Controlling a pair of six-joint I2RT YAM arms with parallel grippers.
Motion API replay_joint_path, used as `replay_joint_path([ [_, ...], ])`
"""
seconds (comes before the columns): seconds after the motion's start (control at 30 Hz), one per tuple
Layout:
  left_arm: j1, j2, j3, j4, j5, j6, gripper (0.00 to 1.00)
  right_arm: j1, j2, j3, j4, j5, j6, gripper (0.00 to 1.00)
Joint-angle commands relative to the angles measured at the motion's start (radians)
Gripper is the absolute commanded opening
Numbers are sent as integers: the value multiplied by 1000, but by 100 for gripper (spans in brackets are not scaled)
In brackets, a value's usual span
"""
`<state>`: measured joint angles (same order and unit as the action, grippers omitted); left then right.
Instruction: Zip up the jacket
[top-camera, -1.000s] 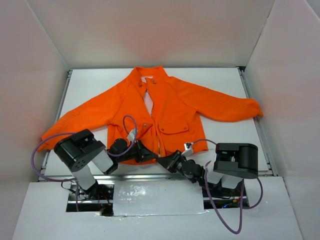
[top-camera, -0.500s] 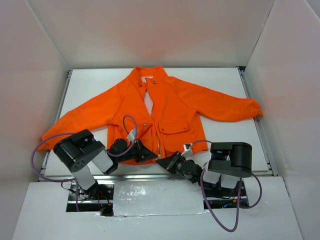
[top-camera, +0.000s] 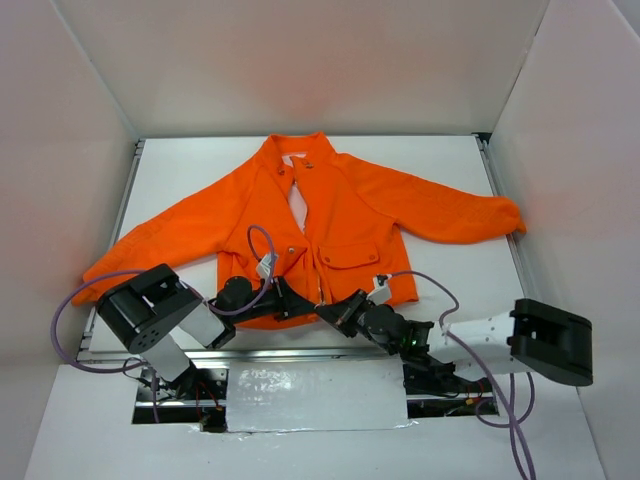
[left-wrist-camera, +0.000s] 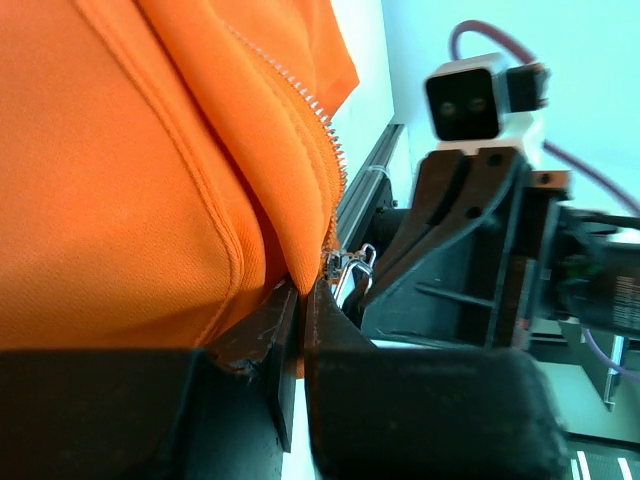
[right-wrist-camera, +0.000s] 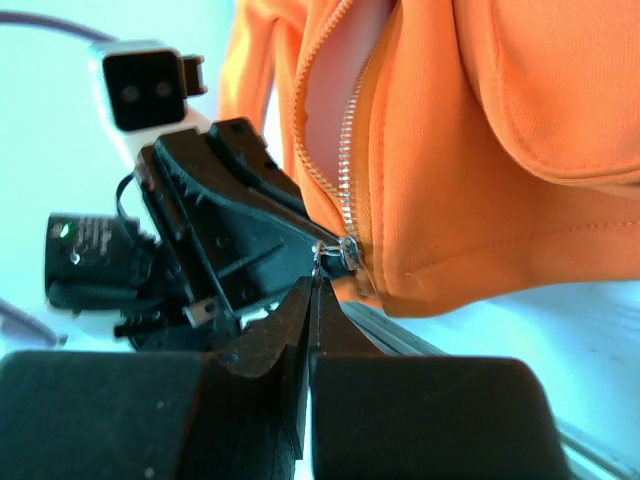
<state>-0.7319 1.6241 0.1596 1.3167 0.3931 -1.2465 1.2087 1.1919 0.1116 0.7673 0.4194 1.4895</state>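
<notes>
The orange jacket (top-camera: 345, 205) lies flat on the table, collar at the back, its front zipper open most of the way. My left gripper (top-camera: 303, 309) is shut on the jacket's bottom hem (left-wrist-camera: 290, 255) just left of the zipper. My right gripper (top-camera: 330, 313) is shut on the metal zipper pull (right-wrist-camera: 322, 258) at the bottom of the zipper; the slider (right-wrist-camera: 349, 250) sits at the hem. In the left wrist view the pull (left-wrist-camera: 350, 270) shows beside the right gripper's fingers (left-wrist-camera: 440, 215). The zipper teeth (right-wrist-camera: 345, 150) run up, parted.
White walls enclose the table on three sides. A metal rail (top-camera: 300, 352) runs along the near table edge under both grippers. The right arm's base link (top-camera: 550, 340) sticks out at the near right. The jacket's sleeves (top-camera: 460, 215) spread to both sides.
The right arm's rear link has swung out to the right and down, and its gripper has edged slightly up toward the hem. The left arm has barely moved.
</notes>
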Motion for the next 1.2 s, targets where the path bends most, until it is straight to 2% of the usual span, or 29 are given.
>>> replay_joint_path([
  [0.0,-17,-17,3,177,61,64,0,-12,-109,128,-483,131,38,0],
  [0.07,-17,-18,9,173,62,68,0,-24,-124,151,-522,133,34,0],
  [0.27,-21,-33,6,179,73,88,0,-66,-95,177,-566,-46,129,0],
  [0.47,-31,-96,-5,119,70,136,0,-66,-126,290,-828,-30,256,0],
  [0.67,-54,-156,3,14,38,185,0,-100,-166,284,-783,-90,290,0],
  [0.93,-90,-171,-23,-16,-14,200,0,-158,-238,261,-826,-157,483,0],
  [1.03,-107,-178,-28,-23,-36,206,0,-170,-259,284,-910,-152,567,0],
  [1.17,-124,-193,-38,-27,-68,211,0,-189,-261,257,-857,-203,646,0],
])
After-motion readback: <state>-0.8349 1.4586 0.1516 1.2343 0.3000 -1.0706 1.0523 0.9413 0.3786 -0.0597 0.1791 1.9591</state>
